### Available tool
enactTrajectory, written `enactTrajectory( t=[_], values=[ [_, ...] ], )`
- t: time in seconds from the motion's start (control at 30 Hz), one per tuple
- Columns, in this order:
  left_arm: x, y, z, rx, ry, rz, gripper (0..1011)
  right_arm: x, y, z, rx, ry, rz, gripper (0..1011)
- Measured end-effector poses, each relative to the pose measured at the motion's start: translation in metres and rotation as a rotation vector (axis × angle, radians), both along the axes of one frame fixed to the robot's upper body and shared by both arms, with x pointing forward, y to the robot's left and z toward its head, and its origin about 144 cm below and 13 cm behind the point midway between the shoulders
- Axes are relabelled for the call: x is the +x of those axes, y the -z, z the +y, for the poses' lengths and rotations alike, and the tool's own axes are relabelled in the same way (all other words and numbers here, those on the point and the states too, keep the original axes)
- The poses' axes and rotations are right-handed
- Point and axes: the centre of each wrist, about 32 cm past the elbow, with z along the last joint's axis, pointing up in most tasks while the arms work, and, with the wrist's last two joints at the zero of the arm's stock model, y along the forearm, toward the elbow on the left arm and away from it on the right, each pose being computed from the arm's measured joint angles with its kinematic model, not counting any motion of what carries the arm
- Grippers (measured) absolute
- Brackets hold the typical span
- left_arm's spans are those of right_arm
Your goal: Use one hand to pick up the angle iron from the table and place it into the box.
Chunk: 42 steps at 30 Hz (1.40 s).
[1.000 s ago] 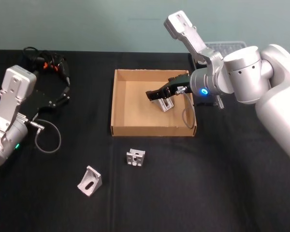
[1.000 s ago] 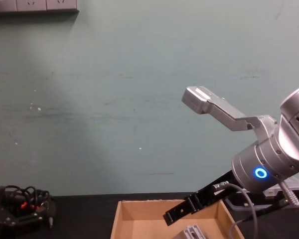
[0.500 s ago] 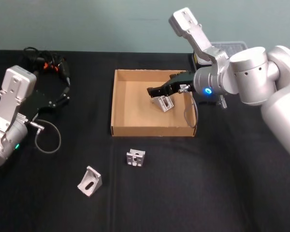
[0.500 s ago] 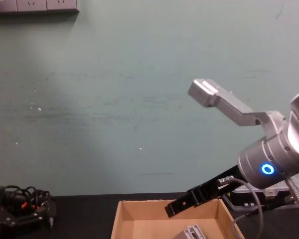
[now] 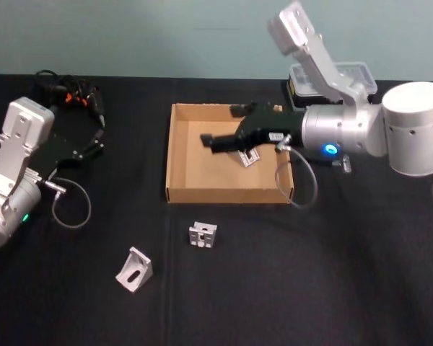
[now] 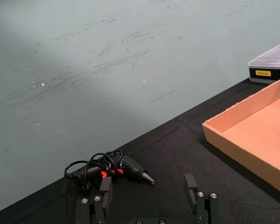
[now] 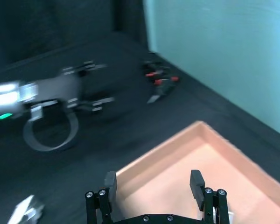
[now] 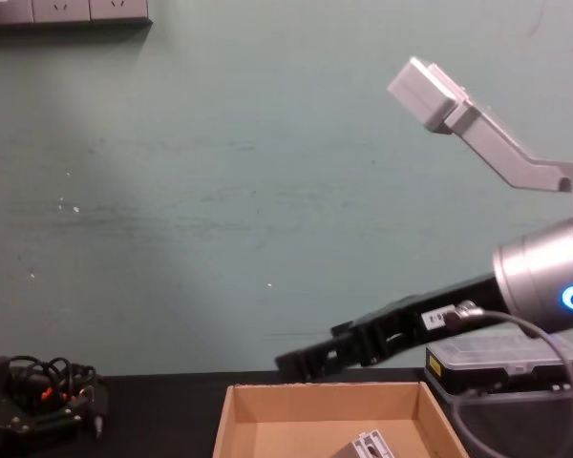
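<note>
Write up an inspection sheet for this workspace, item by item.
Surface: black table, flat.
Job's things: box holds one angle iron; middle angle iron and left angle iron lie on the table in front of it.
Clutter: clear-lidded case behind the box; black-and-orange tool far left.
Grippers: right gripper above the box, jaws open, empty; left gripper parked at the left, jaws open.
Cables: left arm cable and right arm cable looped; tool's cord tangled.
Surroundings: teal wall, wall sockets.

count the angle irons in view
3 angle irons: one in the box, under the open right gripper; two on the table before the box, one near its front wall, one farther left.
</note>
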Motion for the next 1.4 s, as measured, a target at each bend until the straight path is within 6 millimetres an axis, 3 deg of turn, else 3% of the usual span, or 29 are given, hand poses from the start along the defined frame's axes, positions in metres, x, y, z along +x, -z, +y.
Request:
enactTrajectory(
  t=[0.23, 0.67, 1.4],
  values=[
    [0.000, 0.000, 0.000, 0.000, 0.000, 0.000, 1000, -0.019, 0.009, -0.007, -0.044, -0.218, -0.032, 1004],
    [0.000, 0.000, 0.000, 0.000, 0.000, 0.000, 1000, -0.025, 0.023, -0.006, -0.152, -0.414, 0.013, 1004],
    [0.000, 0.000, 0.000, 0.000, 0.000, 0.000, 1000, -0.022, 0.039, 0.028, -0.271, -0.376, 0.083, 1004]
  ],
)
